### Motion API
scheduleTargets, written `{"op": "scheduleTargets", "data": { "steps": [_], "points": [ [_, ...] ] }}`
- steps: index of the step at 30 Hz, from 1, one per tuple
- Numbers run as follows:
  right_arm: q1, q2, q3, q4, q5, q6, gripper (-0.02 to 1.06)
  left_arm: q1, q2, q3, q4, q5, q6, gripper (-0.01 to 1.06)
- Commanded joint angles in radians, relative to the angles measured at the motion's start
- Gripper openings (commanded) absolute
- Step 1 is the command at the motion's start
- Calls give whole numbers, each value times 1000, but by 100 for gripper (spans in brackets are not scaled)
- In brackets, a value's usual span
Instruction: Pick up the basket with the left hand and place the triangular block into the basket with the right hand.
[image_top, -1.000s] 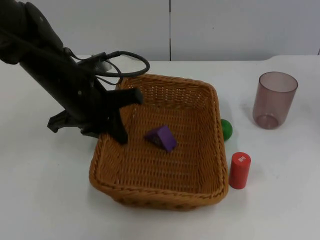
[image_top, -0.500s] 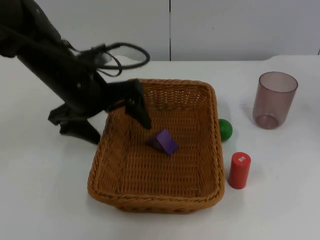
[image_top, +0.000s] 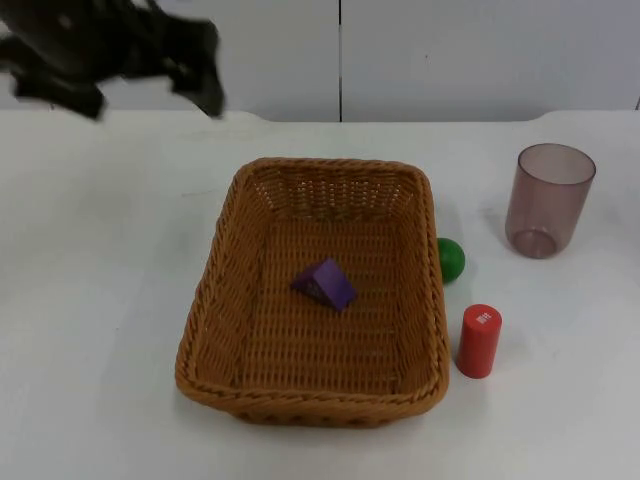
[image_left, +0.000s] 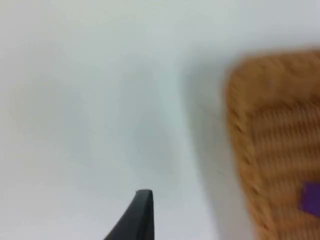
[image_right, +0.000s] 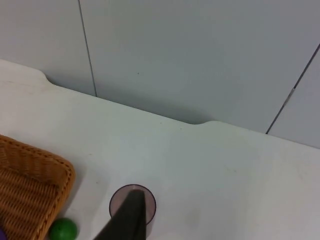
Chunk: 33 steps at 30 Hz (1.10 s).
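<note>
The table (image_top: 90, 350) is white and wide. The basket (image_top: 205, 320) sits flat in the middle of it, with nothing holding it. The left gripper (image_top: 150, 60) is up at about 10 o'clock from the basket, well apart from it, and it is open (it is a dark smear). The right gripper (image_right: 131, 220) waits high up, off at 2 o'clock, looking down at the cup (image_top: 548, 200); I cannot tell its grip. The red can (image_top: 478, 340) stands at 4 o'clock. The block (image_top: 323, 282) lies inside the basket, so the job looks done. The green ball (image_top: 451, 259) rests against the basket at 3 o'clock.
</note>
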Motion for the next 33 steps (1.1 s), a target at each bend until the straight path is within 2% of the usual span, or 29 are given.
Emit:
{"op": "scheduleTargets", "data": {
  "steps": [1, 4, 9, 16, 18, 20, 24, 27, 30, 31, 32, 33],
  "points": [
    [-6, -10, -9, 2, 0, -7, 105, -5, -66, -4, 181, -17, -142, 105],
    [-6, -10, -9, 5, -9, -7, 105, -5, -139, -4, 395, -19, -260, 105],
    [-6, -10, -9, 5, -49, 3, 105, -5, -241, -4, 496, -24, -336, 105],
    [-6, -10, -9, 5, -83, 3, 105, -5, -355, -4, 493, -50, -354, 105],
    [-6, -10, -9, 5, -108, 3, 105, -5, -398, -4, 493, -88, -354, 105],
    [-6, -10, -9, 38, -138, 3, 105, -5, -444, -4, 506, -186, -354, 105],
    [-6, -14, -9, 71, -142, 3, 105, -5, -500, -4, 504, -232, -385, 105],
    [-6, -16, -9, 79, -133, 52, 105, -1, -532, -4, 495, -223, -425, 105],
    [-6, -16, -9, 38, -133, 90, 105, 29, -548, -4, 448, -172, -418, 105],
    [-6, -16, -9, 23, -135, 93, 105, 53, -548, -4, 413, -144, -383, 105],
    [-6, -16, -9, 6, -145, 93, 105, 99, -548, -4, 297, -108, -287, 105],
    [-6, -16, -9, 6, -145, 93, 105, 99, -548, -4, 297, -108, -287, 105]
  ]
}}
